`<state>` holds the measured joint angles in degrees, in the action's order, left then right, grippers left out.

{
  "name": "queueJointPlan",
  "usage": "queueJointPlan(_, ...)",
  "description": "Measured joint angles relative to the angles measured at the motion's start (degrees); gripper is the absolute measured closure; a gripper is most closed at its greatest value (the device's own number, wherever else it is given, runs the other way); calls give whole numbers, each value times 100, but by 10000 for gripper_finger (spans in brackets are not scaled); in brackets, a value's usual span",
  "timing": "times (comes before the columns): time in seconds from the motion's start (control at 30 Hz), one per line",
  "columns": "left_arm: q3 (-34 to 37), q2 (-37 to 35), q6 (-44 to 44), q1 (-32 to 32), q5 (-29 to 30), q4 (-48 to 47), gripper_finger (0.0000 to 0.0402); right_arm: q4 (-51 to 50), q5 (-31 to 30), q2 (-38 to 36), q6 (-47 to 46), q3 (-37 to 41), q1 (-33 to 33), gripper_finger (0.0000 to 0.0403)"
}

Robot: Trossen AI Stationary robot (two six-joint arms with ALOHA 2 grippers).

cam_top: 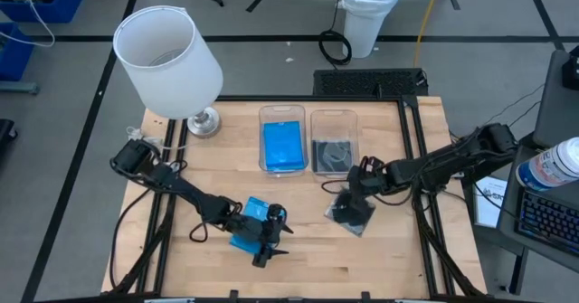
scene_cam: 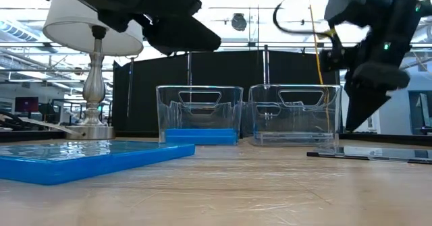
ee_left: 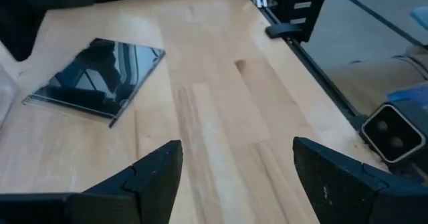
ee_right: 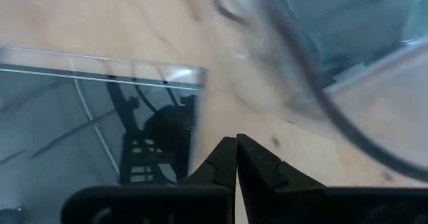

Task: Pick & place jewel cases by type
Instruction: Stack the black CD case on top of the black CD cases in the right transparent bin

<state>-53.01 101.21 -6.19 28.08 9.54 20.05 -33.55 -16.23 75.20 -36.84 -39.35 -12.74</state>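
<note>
- Hovering over the wooden table [cam_top: 298, 240], our left gripper [cam_top: 274, 233] is keeping its fingers [ee_left: 155, 177] spread wide, holding nothing, just beside a blue jewel case [cam_top: 250, 223] lying flat near the front.
- We are holding our right gripper [cam_top: 355, 187] with fingers [ee_right: 221, 164] pressed together, empty, just above the edge of a dark jewel case [cam_top: 351, 213] lying on the table.
- We are seeing another blue case [cam_top: 283, 144] in the left clear bin [cam_top: 282, 113] and a dark case [cam_top: 332, 153] in the right clear bin [cam_top: 334, 115].

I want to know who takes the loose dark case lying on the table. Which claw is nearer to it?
The right. The right claw, shut, hangs right at the dark case. The left claw, open, sits across the table beside the blue case.
</note>
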Motion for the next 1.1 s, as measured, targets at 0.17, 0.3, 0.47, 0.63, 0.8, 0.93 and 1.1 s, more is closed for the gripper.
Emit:
queueJointPlan(0.17, 0, 0, -55, 90, 114, 2, 117, 309, 421, 68, 3, 379, 326, 402)
queueJointPlan(0.3, 0, 1, -205, 130, 150, -9, 117, 1177, 855, 48, 174, 794, 378, 402)
queueJointPlan(0.47, 0, 2, -328, 130, 249, -7, 117, 2248, 1527, 53, 523, 1154, 232, 402)
queueJointPlan(0.63, 0, 2, -468, 128, 450, -24, 117, 2510, 1570, 64, 713, 1200, -82, 402)
queueJointPlan(0.8, 0, 2, -461, 124, 452, -28, 117, 2523, 1356, 64, 513, 1202, -357, 402)
queueJointPlan(0.93, 0, 2, -416, 124, 451, -24, 117, 2485, 1193, -7, 441, 1210, -423, 402)
queueJointPlan(1.1, 0, 2, -495, 125, 451, -31, 117, 2495, 1173, -6, 453, 1209, -423, 403)
